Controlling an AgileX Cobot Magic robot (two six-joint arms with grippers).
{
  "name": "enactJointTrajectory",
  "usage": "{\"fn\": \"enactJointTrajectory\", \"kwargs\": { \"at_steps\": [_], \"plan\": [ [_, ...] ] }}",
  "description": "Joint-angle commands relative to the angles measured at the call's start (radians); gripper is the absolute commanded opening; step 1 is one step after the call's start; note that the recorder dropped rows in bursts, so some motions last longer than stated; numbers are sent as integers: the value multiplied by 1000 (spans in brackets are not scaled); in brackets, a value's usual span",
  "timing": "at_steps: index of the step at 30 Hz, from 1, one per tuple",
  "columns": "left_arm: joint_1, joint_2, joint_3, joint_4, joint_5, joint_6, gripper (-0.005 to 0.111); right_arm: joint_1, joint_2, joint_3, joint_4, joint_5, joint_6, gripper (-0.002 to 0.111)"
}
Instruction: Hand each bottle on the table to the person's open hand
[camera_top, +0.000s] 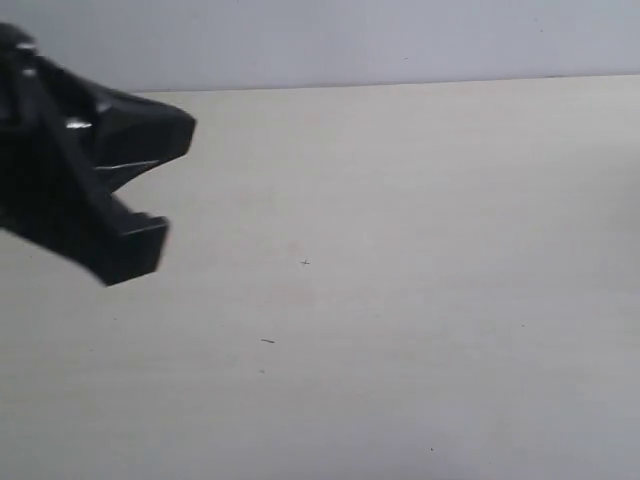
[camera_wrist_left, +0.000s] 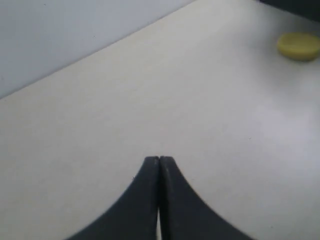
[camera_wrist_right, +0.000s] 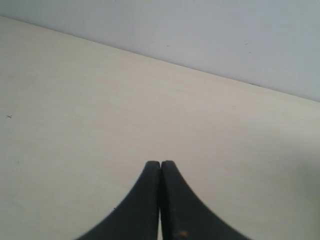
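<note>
The pale beige wood-grain surface (camera_top: 420, 300) takes up nearly everything there is to see, broad and flat, running back to a plain light grey wall (camera_top: 350, 40) that meets it in a straight edge. Where the bottles stand I cannot tell from any of the three views.

On the left of the exterior view a bulky black part of the left arm (camera_top: 85, 175) reaches in over the surface, out of focus, its angular end pointing toward the middle.

The left gripper (camera_wrist_left: 159, 159) has its jaws pressed together, the two dark curved fingers meeting tip to tip with only a hairline seam between them and nothing held. They hang above bare surface. The right gripper (camera_wrist_right: 160, 163) looks just the same: jaws together, tips touching, empty, over bare surface with the wall beyond.

Well apart from the left gripper, in the left wrist view, a small flat yellow disc (camera_wrist_left: 298, 46) lies on the surface close to a dark edge in that corner.

Smallest of all, a few tiny dark specks (camera_top: 305, 262) dot the wood grain near the middle.
</note>
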Motion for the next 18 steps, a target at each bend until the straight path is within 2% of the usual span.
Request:
{"fn": "enactJointTrajectory", "kwargs": {
  "at_steps": [1, 4, 18],
  "plan": [
    [-5, -198, 148, 39, -137, -115, 0, -6, -6, 5, -3, -2, 2, 0],
    [-5, -310, 230, 39, -216, -156, 0, -6, -6, 5, -3, -2, 2, 0],
    [-5, -645, 476, 5, -196, -196, 0, -6, -6, 5, -5, -2, 2, 0]
  ]
}}
